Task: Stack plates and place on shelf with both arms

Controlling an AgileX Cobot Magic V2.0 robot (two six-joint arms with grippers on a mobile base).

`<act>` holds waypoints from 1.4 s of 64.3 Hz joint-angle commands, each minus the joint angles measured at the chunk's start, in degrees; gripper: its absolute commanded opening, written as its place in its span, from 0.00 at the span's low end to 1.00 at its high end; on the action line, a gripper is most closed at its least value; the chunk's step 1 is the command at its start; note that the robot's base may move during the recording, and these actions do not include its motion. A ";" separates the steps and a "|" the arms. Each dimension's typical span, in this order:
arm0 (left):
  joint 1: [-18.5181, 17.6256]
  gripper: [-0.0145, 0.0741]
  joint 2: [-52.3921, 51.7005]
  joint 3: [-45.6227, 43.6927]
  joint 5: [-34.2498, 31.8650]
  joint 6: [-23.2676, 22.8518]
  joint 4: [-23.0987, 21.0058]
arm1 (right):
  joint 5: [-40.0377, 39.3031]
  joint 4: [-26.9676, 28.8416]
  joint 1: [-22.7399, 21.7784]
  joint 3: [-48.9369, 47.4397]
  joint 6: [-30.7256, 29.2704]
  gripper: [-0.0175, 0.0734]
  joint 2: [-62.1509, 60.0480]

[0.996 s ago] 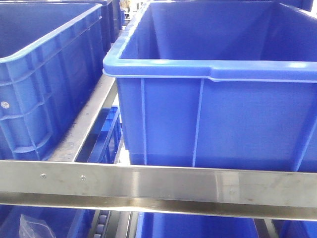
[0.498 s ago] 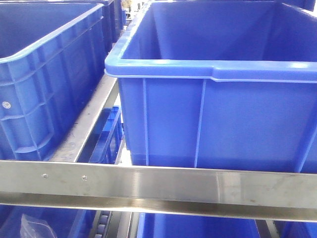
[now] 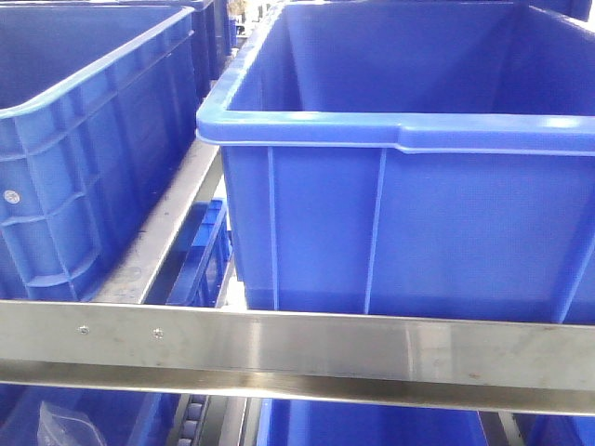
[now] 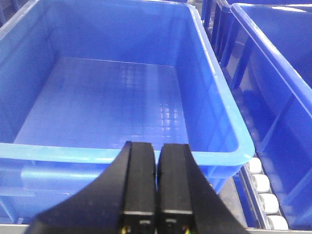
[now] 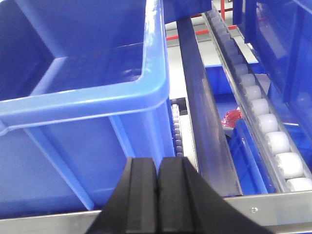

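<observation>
The white plates are out of view in every frame. The stainless-steel shelf shows its flat front rail [image 3: 297,348] across the front view, with two rivets at the left. My left gripper [image 4: 157,146] is shut and empty, its black fingers pressed together just before the near rim of a big blue crate [image 4: 102,102]. My right gripper [image 5: 158,163] is shut and empty, in front of the corner of another blue crate [image 5: 87,92], above the shelf's front rail [image 5: 273,204].
Two big blue crates [image 3: 409,177] [image 3: 74,158] stand side by side on the shelf tier with a steel divider [image 3: 158,232] between them. White roller tracks [image 5: 263,117] run beside the crates. A lower tier holds more blue crates and a red object [image 5: 233,117].
The front view shifted slightly between one second and half a second ago, then held still. Nothing else moved.
</observation>
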 commanded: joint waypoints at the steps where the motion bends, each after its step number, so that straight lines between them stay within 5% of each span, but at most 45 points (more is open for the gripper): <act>1: 0.05 0.26 0.66 -1.80 -4.60 -0.13 -0.01 | -5.24 0.00 -0.25 -0.03 -0.70 0.25 -1.06; 43: 0.05 0.26 -0.38 -1.37 -4.59 -0.13 2.57 | -5.24 0.00 -0.25 -0.03 -0.70 0.25 -1.06; 69: 0.56 0.26 -21.26 21.12 -19.93 -0.24 1.25 | -5.23 0.00 -0.25 -0.03 -0.70 0.25 -1.06; 90: 0.56 0.26 -21.31 21.25 -16.40 -0.24 0.67 | -4.97 0.00 -0.25 -0.03 -0.70 0.25 -1.06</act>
